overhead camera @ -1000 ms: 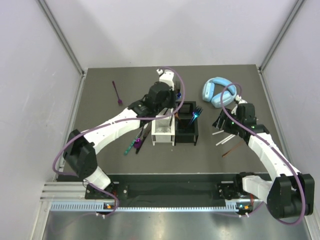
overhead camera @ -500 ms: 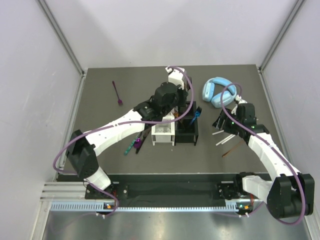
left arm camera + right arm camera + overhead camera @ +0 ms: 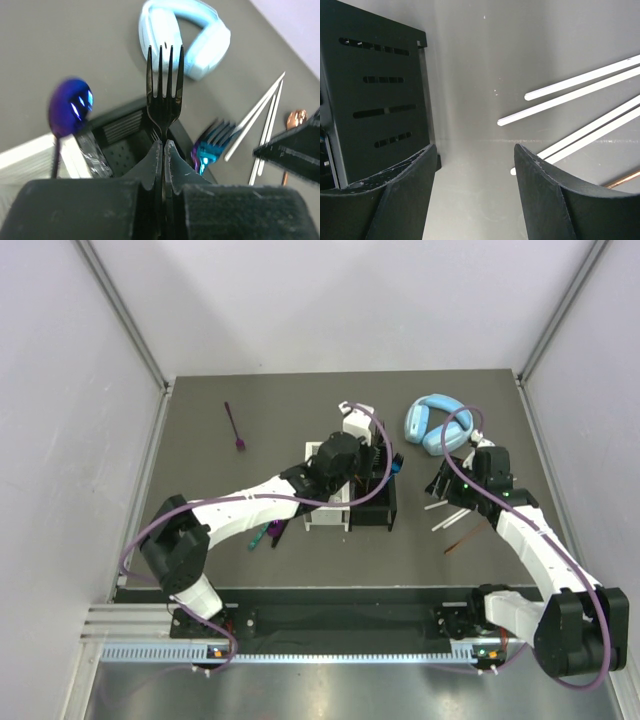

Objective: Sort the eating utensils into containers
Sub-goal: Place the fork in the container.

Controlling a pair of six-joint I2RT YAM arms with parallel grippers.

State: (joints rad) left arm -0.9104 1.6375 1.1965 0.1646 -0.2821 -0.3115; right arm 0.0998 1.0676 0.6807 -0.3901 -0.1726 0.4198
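My left gripper [image 3: 163, 145] is shut on the handle of a black fork [image 3: 164, 85], tines pointing away, above the black container [image 3: 122, 127]. An iridescent fork [image 3: 212, 145] stands in that container, and a blue spoon [image 3: 72, 105] rises beside the white container [image 3: 30, 155]. From above, the left gripper [image 3: 368, 452] hangs over the black container [image 3: 375, 510], next to the white one [image 3: 325, 515]. My right gripper [image 3: 472, 147] is open and holds nothing. It hovers over bare table between the black container's slotted wall [image 3: 375, 100] and white sticks [image 3: 570, 95].
Light-blue headphones [image 3: 435, 422] lie at the back right. A purple utensil [image 3: 235, 427] lies alone at the back left. More utensils [image 3: 272, 530] lie left of the white container. A copper-coloured spoon [image 3: 460, 542] lies by the white sticks [image 3: 440, 518].
My left arm has swung right and come down over the black container with the black fork in its grip. The right arm has not moved.
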